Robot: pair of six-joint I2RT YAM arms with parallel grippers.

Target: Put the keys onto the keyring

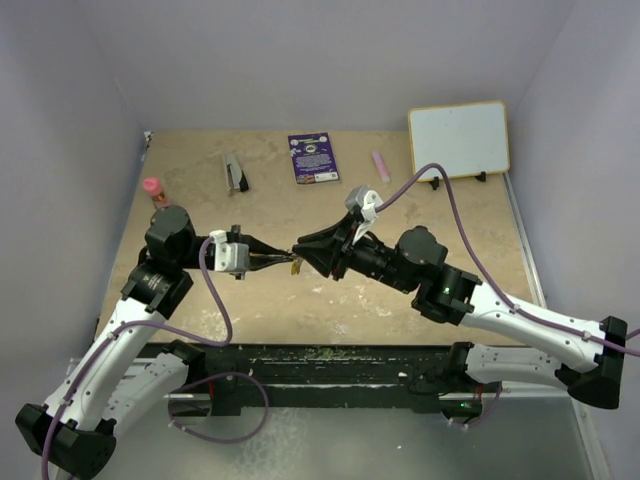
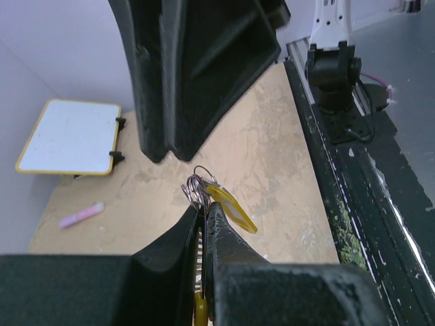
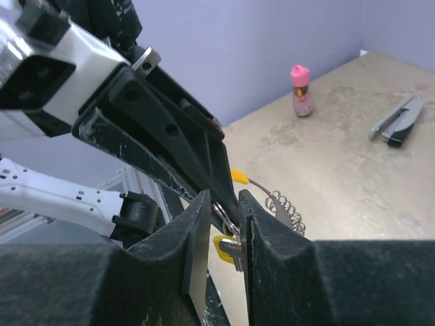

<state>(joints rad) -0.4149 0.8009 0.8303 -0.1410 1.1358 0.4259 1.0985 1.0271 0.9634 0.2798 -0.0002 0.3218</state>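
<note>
My left gripper (image 2: pixel 202 216) is pinched shut on the keyring (image 2: pixel 196 185), held mid-air; one key (image 2: pixel 231 209) hangs from it and looks threaded; my right gripper (image 3: pixel 223 204) stands parted around that spot. Whether other keys are left: can't tell.

The left gripper (image 1: pixel 283 262) and the right gripper (image 1: pixel 301 253) meet tip to tip over the middle of the table (image 1: pixel 330 312), with the keys (image 1: pixel 296 267) (just a yellow speck) between them. From there, a grey-and-black tool (image 1: pixel 235 172) lies at eleven o'clock, a purple card (image 1: pixel 313 157) at twelve and a whiteboard (image 1: pixel 458 139) at two.
</note>
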